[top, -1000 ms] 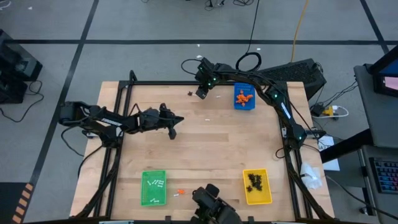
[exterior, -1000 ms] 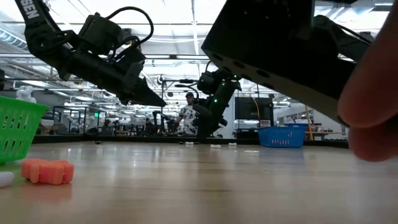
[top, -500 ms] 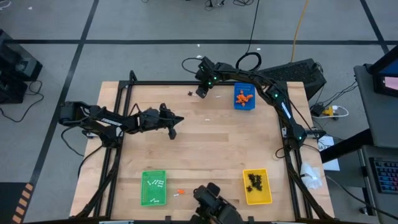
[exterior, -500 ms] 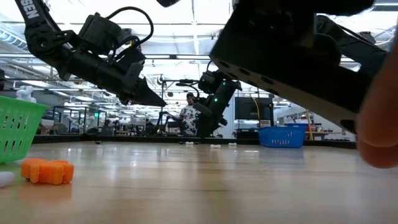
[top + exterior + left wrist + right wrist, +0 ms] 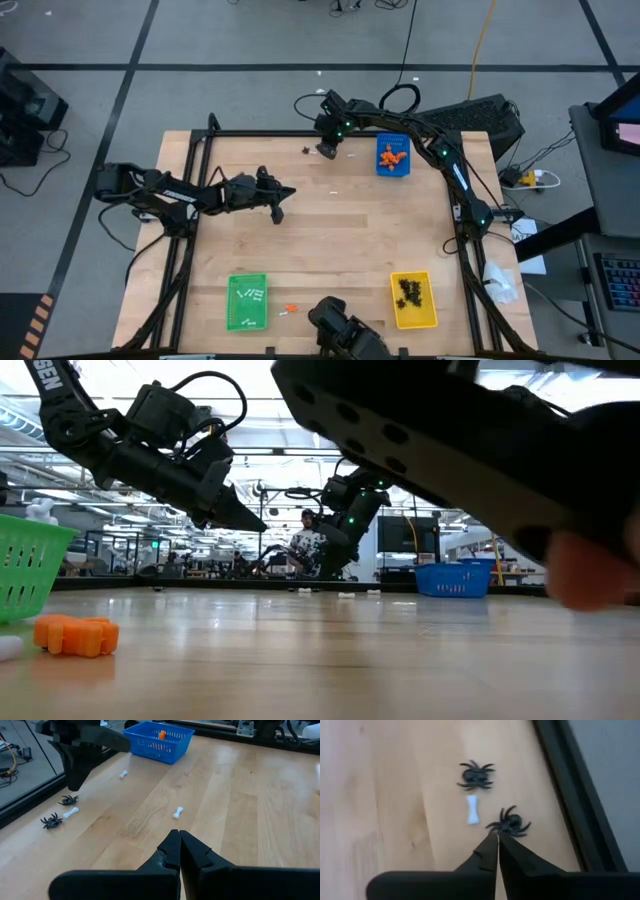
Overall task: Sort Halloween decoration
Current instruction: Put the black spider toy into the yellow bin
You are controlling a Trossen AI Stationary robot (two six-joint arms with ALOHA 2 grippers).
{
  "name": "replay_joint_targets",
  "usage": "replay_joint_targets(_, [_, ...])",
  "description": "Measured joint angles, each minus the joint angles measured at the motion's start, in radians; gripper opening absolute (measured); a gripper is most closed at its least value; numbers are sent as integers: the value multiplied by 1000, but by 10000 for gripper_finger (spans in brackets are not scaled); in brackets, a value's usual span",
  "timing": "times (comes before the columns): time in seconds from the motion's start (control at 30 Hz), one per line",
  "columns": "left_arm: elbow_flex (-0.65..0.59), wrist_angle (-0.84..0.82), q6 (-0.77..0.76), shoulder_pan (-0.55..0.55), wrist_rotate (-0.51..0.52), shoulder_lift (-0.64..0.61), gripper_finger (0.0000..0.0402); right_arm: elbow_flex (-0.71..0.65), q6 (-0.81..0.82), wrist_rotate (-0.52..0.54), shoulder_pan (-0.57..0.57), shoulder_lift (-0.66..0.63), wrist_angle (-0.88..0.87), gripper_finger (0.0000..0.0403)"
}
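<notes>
The Halloween decoration lies scattered. Two black spiders (image 5: 510,824) (image 5: 476,775) and a white bone (image 5: 472,810) lie by the table's far rail. Another bone (image 5: 178,812) lies mid-table, and an orange lump (image 5: 76,635) rests near the green tray (image 5: 247,300). My right gripper (image 5: 496,836) is shut and slants down, its tips a little above the nearer spider's legs. My left gripper (image 5: 176,834) is shut and hangs over the left middle of the table (image 5: 279,213), holding nothing. My right gripper's shut tips hover a little above the outer legs (image 5: 495,827) of the spider nearest the rail, coming from above at a slant. They do not touch or grip a leg. The spider lies flat on the table.
The blue tray (image 5: 393,157) with orange lumps stands at the far right. The yellow tray (image 5: 413,298) with spiders stands at the near right. A black frame rail (image 5: 580,820) runs close beside the spiders. A large dark object (image 5: 450,450) fills the low view's upper right.
My right gripper has shut its fingers and rolled its wrist a little while staying over the spiders by the far rail. The dark object at the table's near edge has shifted left across the low view.
</notes>
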State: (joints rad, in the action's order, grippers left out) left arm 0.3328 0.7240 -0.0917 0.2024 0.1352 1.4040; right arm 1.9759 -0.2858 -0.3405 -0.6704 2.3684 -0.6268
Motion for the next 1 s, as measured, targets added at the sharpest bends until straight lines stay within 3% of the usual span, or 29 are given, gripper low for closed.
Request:
replay_joint_targets(0.37, [0, -1, 1, 0, 0, 0, 0, 0, -300, 0, -6, 31, 9, 1])
replay_joint_targets(1.0, [1, 1, 28, 0, 0, 0, 0, 0, -374, -56, -12, 58, 66, 0])
